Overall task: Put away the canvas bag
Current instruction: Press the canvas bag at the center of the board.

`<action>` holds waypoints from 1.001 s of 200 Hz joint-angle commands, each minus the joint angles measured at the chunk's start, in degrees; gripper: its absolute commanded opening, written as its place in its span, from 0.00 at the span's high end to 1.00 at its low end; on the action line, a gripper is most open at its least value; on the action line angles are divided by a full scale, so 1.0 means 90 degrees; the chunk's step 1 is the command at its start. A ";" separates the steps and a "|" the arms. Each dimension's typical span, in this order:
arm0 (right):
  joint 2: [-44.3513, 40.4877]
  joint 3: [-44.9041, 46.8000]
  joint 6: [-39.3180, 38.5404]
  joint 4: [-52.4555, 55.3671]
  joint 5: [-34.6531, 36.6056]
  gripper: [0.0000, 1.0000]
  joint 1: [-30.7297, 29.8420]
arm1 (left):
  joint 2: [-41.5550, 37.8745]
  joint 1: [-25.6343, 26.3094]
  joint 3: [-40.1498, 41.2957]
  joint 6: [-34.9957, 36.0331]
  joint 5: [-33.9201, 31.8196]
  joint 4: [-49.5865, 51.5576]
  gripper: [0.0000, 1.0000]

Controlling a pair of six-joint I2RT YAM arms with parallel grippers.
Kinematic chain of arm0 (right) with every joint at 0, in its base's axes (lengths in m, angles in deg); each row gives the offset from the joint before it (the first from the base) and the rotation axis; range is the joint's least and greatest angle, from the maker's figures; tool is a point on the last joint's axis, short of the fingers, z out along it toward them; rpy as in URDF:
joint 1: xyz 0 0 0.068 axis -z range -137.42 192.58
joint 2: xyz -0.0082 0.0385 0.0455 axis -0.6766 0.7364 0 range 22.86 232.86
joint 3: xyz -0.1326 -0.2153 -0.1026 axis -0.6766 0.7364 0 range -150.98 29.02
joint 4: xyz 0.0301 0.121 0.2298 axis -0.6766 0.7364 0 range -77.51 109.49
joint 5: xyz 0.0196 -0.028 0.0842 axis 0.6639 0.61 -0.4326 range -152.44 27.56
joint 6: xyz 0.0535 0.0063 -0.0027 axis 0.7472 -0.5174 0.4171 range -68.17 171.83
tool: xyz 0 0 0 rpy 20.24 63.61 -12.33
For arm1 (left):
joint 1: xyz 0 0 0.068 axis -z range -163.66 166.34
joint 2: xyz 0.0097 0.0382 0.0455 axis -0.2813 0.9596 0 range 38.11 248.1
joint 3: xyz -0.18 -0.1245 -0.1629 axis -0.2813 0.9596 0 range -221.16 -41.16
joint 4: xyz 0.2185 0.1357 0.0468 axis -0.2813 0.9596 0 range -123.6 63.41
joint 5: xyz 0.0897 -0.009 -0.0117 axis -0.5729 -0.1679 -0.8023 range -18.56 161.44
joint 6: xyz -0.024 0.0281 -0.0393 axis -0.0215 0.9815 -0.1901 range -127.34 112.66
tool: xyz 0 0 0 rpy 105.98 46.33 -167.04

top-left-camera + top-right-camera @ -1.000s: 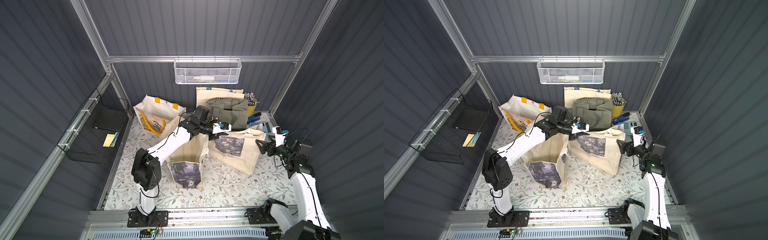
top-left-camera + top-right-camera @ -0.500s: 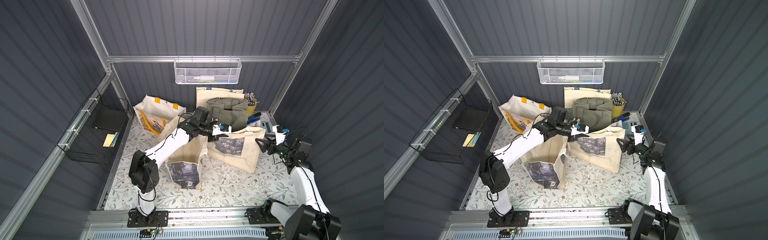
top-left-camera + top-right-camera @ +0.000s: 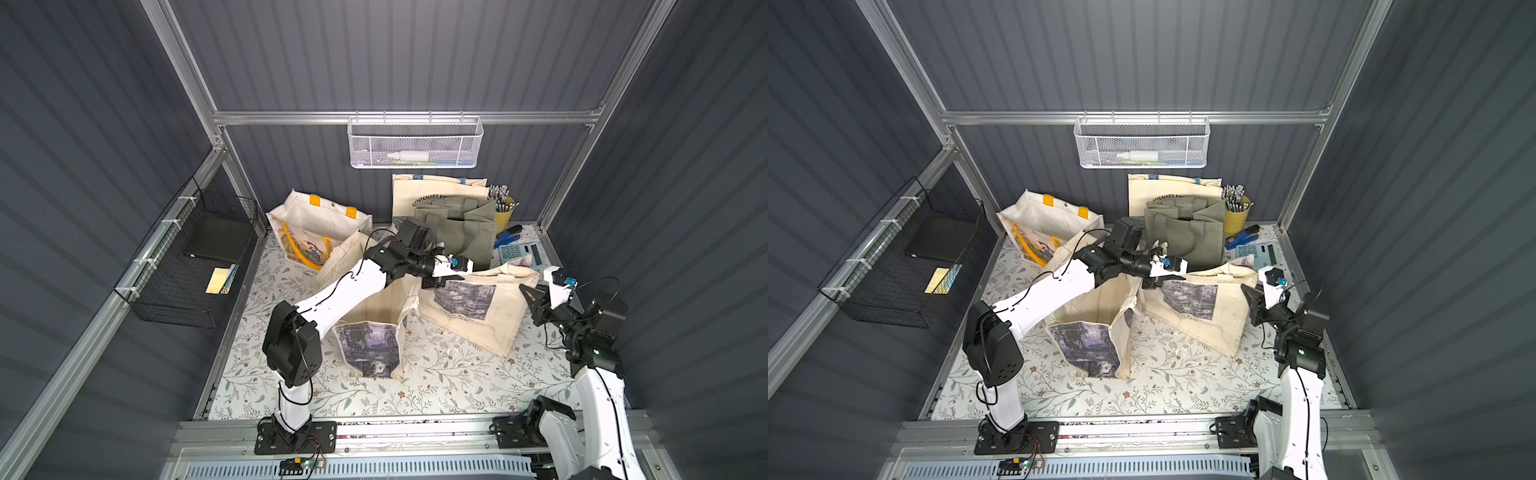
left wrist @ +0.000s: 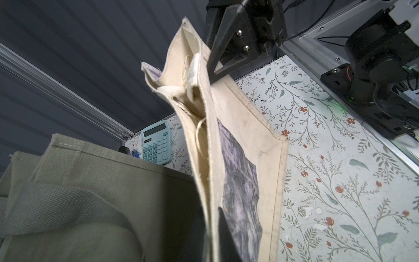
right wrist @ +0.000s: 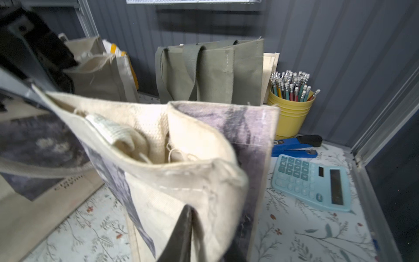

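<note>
Item: canvas bag (image 3: 469, 307), printed cream, just in front of the olive tote (image 3: 457, 232). The left gripper (image 3: 432, 284) pinches one rim end; the right gripper (image 3: 528, 296) has newly clamped onto the other end, so the bag looks ready for a two-armed lift.

I work in a small booth closed in by dark grey ribbed wall panels (image 3: 415, 54) at the back and on both sides. A silver aluminium frame (image 3: 399, 117) runs up the corners and across the back wall, and a white mesh basket (image 3: 415, 143) hangs from that crossbar. On my left, a black wire basket (image 3: 178, 291) is tied to a slanting rail. The counter (image 3: 436, 374) has a pale covering printed with leafy twigs and small red flowers. An aluminium rail (image 3: 415, 430) edges its near side. The light is soft and even.
</note>
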 commanded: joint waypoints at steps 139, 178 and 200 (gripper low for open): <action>-0.0754 0.0452 -0.0298 -0.0150 0.0455 0.96 -0.0246 | 0.1143 0.0737 -0.2131 -0.0864 0.0138 0.0011 0.27; -0.0996 0.0430 -0.0369 -0.0013 0.0512 0.97 -0.0259 | 0.1254 0.1210 -0.2008 -0.0926 -0.0662 0.0024 0.24; -0.1065 0.0436 -0.0379 -0.0013 0.0584 0.97 -0.0260 | 0.1375 0.1391 -0.2091 -0.1094 -0.1002 -0.0005 0.23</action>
